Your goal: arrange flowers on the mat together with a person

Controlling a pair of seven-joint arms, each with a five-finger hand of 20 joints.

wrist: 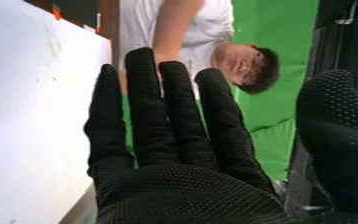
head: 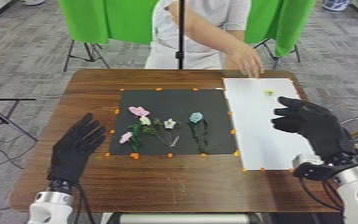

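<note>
Several flowers lie on the black mat (head: 214, 101), their heads toward the far side and their stems running toward the robot. The blue flower (head: 196, 117) has the plainest line: its long axis runs nearly straight from far to near, right of the others. Left of it, the white flower (head: 169, 123) points its head away too, with its stem slanting slightly right as it comes nearer. The upper pink flower (head: 138, 111) sits beyond the lower pink flower (head: 127, 137), which is near the mat's left edge. A small yellow bloom (head: 269, 93) lies on the white sheet (head: 262, 130), by whose far edge is a person's hand (head: 245, 60). The left hand (head: 71, 146) is left of the mat, fingers extended; the right hand (head: 310, 122), above the sheet's right side, has straight fingers and its thumb spread wide.
</note>
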